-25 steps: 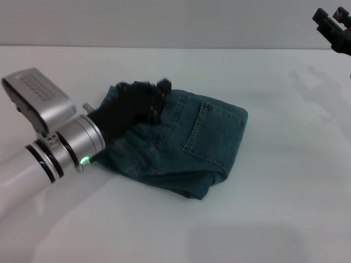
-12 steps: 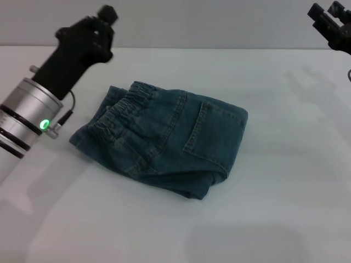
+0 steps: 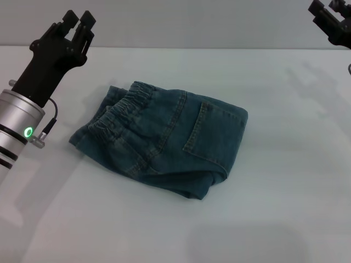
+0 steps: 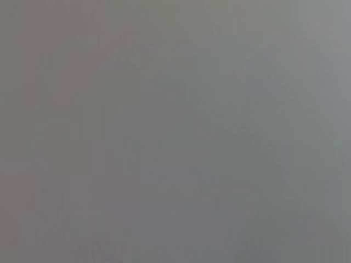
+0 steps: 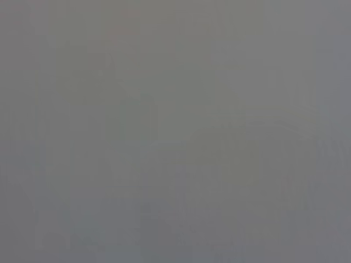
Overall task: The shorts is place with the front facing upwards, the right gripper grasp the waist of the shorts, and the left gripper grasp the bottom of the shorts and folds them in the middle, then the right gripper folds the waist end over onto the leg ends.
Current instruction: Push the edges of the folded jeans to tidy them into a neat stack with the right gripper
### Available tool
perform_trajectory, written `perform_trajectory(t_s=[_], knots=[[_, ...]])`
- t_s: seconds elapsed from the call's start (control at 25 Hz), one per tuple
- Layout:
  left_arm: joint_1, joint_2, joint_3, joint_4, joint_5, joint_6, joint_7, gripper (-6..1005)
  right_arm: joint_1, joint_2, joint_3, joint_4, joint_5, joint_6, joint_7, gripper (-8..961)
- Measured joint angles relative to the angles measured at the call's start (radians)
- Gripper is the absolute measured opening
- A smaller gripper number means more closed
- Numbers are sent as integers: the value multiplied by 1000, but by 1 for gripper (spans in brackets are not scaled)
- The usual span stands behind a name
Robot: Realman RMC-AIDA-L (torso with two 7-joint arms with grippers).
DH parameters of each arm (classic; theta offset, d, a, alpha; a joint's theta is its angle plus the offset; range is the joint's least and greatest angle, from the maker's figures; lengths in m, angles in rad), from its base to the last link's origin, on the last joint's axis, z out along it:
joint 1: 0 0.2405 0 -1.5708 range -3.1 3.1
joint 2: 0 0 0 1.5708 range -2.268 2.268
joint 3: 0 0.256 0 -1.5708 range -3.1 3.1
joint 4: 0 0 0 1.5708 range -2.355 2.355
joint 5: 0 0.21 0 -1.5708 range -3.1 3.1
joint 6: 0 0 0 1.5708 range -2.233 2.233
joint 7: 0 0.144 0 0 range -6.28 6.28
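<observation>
The denim shorts (image 3: 175, 139) lie folded into a compact bundle in the middle of the white table (image 3: 274, 164), a back pocket facing up. The ruffled elastic waist (image 3: 125, 107) sits on top at the bundle's left end, over a flat denim edge (image 3: 82, 139) that may be the leg ends. My left gripper (image 3: 78, 19) is raised above the table's far left, well clear of the shorts, open and holding nothing. My right gripper (image 3: 330, 19) is high at the far right edge, only partly in view. Both wrist views show plain grey.
Only bare white table surface surrounds the shorts. The table's far edge (image 3: 192, 48) meets a grey wall behind.
My left gripper has swung up and away from above the waist end to the far left. The shorts stay folded. The right gripper has barely moved.
</observation>
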Motion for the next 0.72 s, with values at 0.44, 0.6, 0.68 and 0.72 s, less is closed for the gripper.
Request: perform_trajectory(t_s=[0.44,0.6,0.68,0.72], knots=[[12,0,22,-4,-5,45,-26,391,4,9,50,-10,0,2,-4,547],[28,5,-11,-12,-6,46,0,391,5,20,49,-20,0,2,-6,547],[41,9,-81,-31,-6,57,19,391,3,23,43,-21,-2,-4,-3,547],[44,10,-106,-39,-7,62,22,391,0,25,41,-21,-3,-11,3,547]])
